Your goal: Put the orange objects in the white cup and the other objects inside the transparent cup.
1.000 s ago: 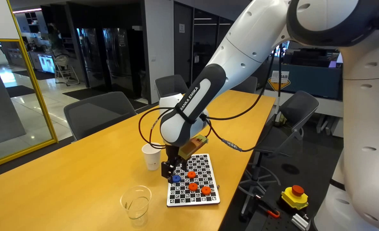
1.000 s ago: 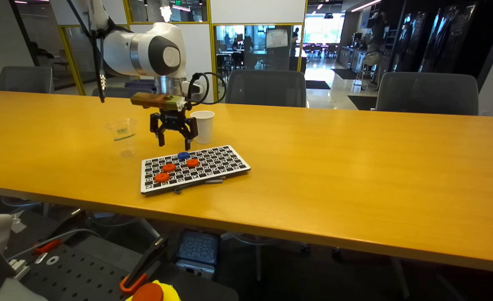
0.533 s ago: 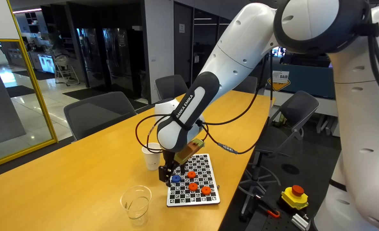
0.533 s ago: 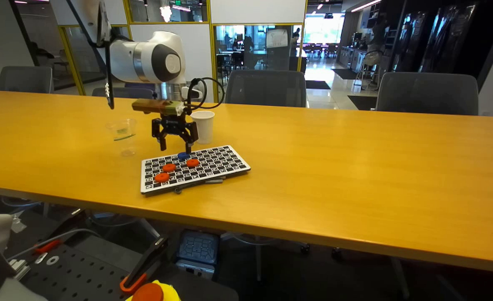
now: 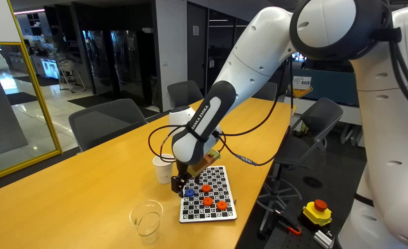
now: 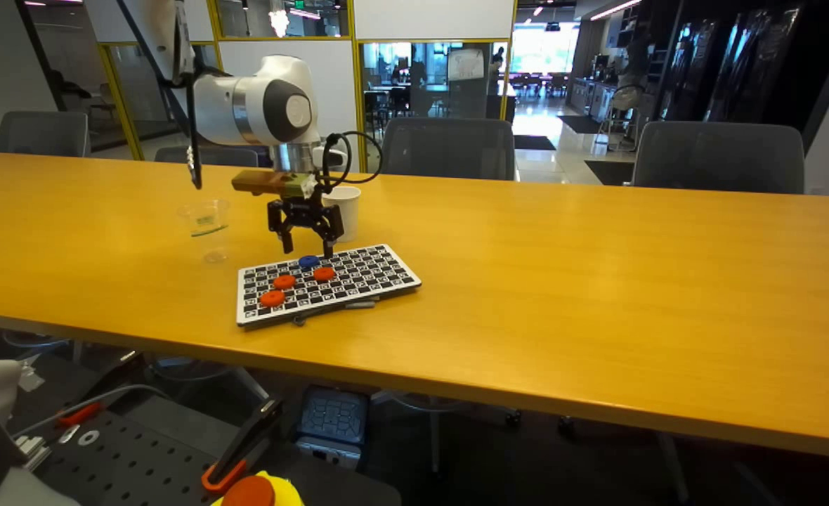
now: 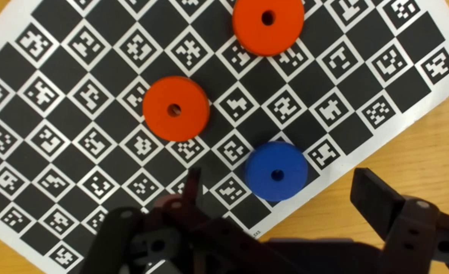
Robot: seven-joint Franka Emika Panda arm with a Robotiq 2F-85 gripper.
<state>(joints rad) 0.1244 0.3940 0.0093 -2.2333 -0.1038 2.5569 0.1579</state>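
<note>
1. Arm (image 5: 250,57): label reads "RANKA EMIKA", leading letter hidden.
2. Casing (image 6: 14,485), 7–8 o'clock in an exterior view: lettering cropped, ends "KA".
3. Board (image 7: 116,118): margin print ends "5X5"; white squares carry coded marks.
4. Sign (image 5: 301,82), 2 o'clock in an exterior view: bold lettering, too blurred to read surely.
5. White cup (image 5: 163,171), upright: small print, unreadable. Clear cup (image 5: 146,219), upright: greenish marking, unreadable.
6. Pose: in an exterior view arm enters from 2 o'clock, forearm slants to 7 o'clock, gripper (image 6: 308,251) points down at board's edge.
7. Jaws spread wide; in wrist view blue disc (image 7: 276,171) sits between fingertips, gap each side.
8. Blue disc on board. From it, in an exterior view: three orange discs (image 5: 207,201) on board, 2–4 o'clock; on table (image 5: 86,193), white cup 10–11, clear cup 8.
</note>
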